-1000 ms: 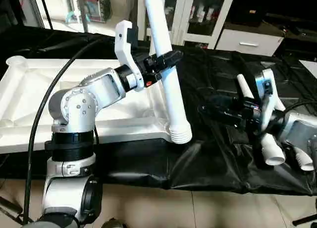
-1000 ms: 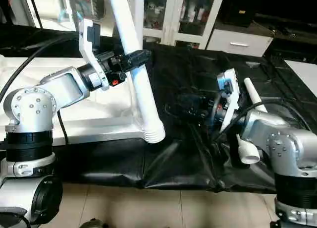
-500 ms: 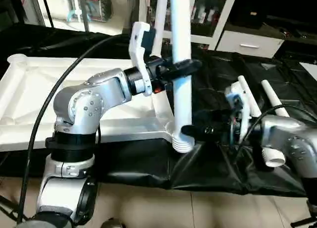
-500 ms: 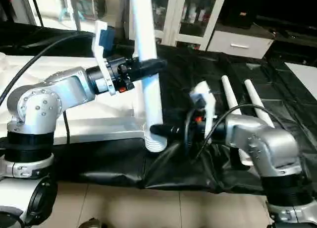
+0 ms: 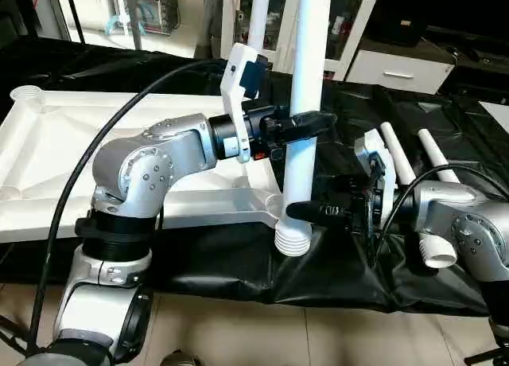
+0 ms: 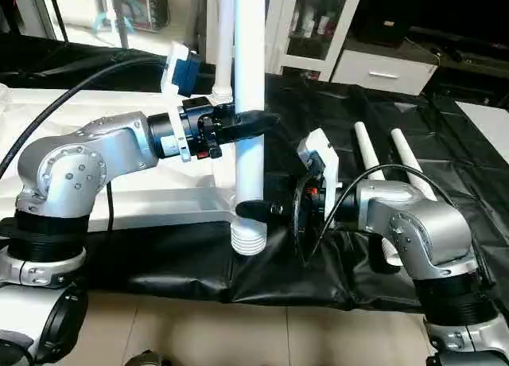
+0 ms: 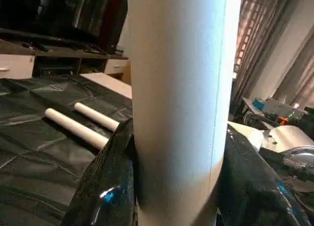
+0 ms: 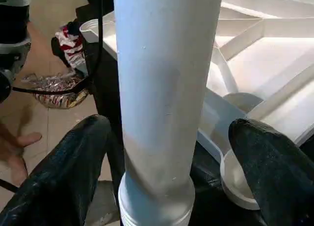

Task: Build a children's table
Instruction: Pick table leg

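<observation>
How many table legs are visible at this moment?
4: one upright leg gripped by the left gripper; a second upright leg behind it, on the tabletop; two spare legs lying on the black sheet.

You've got bright light from 12 o'clock glaring off the leg; wrist views are soft up close.
</observation>
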Motion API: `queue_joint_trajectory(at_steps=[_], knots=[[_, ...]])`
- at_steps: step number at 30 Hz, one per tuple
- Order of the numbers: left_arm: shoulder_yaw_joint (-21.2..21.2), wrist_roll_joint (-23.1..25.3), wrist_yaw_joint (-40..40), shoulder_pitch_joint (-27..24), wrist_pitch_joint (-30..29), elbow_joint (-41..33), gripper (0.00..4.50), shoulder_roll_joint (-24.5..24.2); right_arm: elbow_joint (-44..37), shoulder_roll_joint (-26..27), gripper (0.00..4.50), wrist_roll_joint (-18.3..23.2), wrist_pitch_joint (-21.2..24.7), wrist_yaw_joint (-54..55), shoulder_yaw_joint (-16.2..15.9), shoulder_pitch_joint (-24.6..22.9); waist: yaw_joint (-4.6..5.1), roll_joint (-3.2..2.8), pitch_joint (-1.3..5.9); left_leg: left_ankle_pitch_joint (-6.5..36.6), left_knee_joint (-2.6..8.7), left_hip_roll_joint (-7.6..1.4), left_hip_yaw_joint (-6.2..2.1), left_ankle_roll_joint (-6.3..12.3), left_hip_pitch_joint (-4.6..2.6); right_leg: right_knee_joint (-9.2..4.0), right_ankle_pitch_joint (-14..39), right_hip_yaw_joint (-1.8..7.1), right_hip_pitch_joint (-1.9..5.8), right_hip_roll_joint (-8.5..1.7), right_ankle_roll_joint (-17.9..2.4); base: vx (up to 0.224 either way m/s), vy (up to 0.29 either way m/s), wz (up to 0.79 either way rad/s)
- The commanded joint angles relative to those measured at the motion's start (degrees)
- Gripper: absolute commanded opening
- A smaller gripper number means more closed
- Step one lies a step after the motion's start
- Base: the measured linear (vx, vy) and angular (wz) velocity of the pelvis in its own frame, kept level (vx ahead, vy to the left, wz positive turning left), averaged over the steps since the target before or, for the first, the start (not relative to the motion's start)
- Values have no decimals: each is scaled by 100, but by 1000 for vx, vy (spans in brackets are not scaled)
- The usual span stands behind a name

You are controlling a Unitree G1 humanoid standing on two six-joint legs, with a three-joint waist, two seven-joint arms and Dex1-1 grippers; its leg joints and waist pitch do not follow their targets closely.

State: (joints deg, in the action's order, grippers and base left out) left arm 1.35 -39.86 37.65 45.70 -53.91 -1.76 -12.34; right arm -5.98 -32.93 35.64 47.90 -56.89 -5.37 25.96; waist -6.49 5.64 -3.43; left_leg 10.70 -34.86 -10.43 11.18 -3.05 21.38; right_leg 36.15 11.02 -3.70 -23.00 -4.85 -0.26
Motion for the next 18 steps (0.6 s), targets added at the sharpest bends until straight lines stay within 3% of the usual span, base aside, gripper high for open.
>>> queue_joint_trajectory(at_steps=[1, 8, 9, 13, 18], knots=[[230, 73, 195, 222, 121, -97, 180, -4, -12, -267, 397, -88, -39, -320, -201, -16, -11, 33, 395, 473, 370, -284, -119, -61, -94, -403, 815, 275, 305, -361, -982, 0, 0, 0], [362, 123, 312, 270, 191, -73, 180, -7, 29, -292, 383, -254, -166, -439, -418, -10, -1, 53, 393, 467, 367, -286, -121, -97, -89, -392, 799, 281, 298, -372, -1003, 0, 0, 0], [383, 137, 340, 274, 199, -69, 180, -10, 51, -279, 410, -283, -182, -442, -442, 2, -3, 51, 392, 467, 368, -287, -121, -96, -89, -391, 797, 280, 299, -373, -1005, 0, 0, 0], [441, 180, 416, 276, 230, -51, 180, -47, 98, -275, 441, -368, -254, -436, -516, 46, -2, 65, 394, 455, 363, -285, -118, -76, -88, -390, 779, 279, 299, -370, -1020, 0, 0, 0], [489, 167, 504, 240, 202, -105, 180, -90, 160, -243, 450, -494, -369, -385, -592, 66, -1, 60, 395, 463, 364, -287, -117, -110, -96, -385, 789, 279, 295, -372, -1018, 0, 0, 0]])
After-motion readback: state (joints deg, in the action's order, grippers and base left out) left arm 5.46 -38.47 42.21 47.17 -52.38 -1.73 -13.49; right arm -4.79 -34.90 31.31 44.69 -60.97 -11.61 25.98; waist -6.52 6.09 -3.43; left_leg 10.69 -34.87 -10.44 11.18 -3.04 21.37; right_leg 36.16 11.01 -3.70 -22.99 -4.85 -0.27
